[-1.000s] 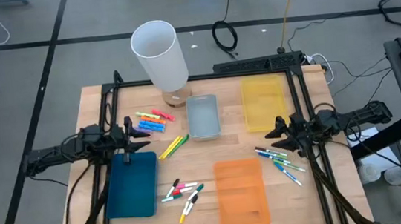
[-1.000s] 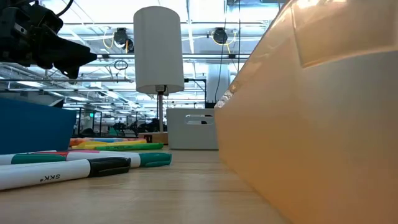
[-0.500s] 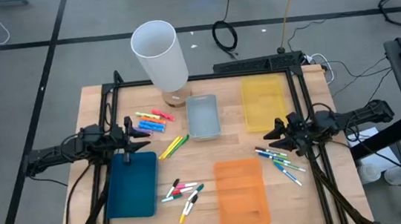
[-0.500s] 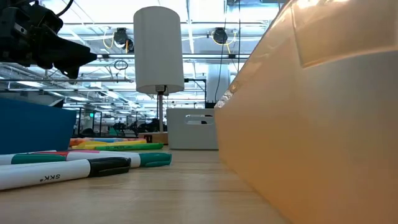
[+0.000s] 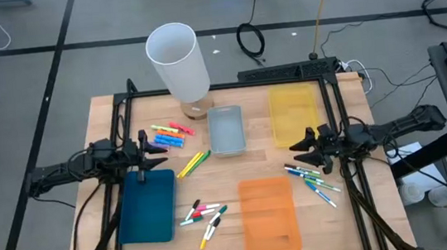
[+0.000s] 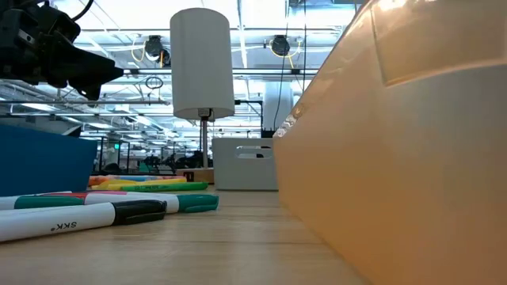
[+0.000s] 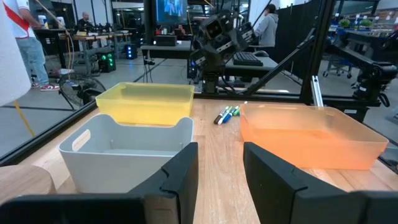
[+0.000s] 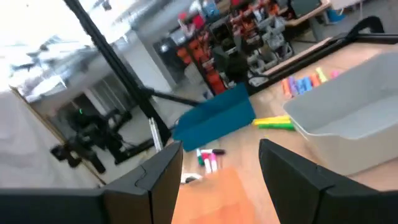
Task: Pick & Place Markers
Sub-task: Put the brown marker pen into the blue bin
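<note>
Plastic trays all sit empty, so nothing is sorted yet. From the left: the left gripper (image 5: 159, 147) hangs with fingers parted, holding nothing, by the neon markers (image 5: 172, 135) (stubby, glossy). The blue tray (image 5: 147, 204) is smooth and flat; more markers (image 5: 204, 215) lie scattered on the wood. The right gripper (image 5: 299, 149), open and empty, hovers over thin white-bodied markers (image 5: 313, 180).

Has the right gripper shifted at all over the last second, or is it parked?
Yes. In the high view the right gripper has edged toward the table's far side, closing on the yellow tray; its fingers are open and hold nothing.
</note>
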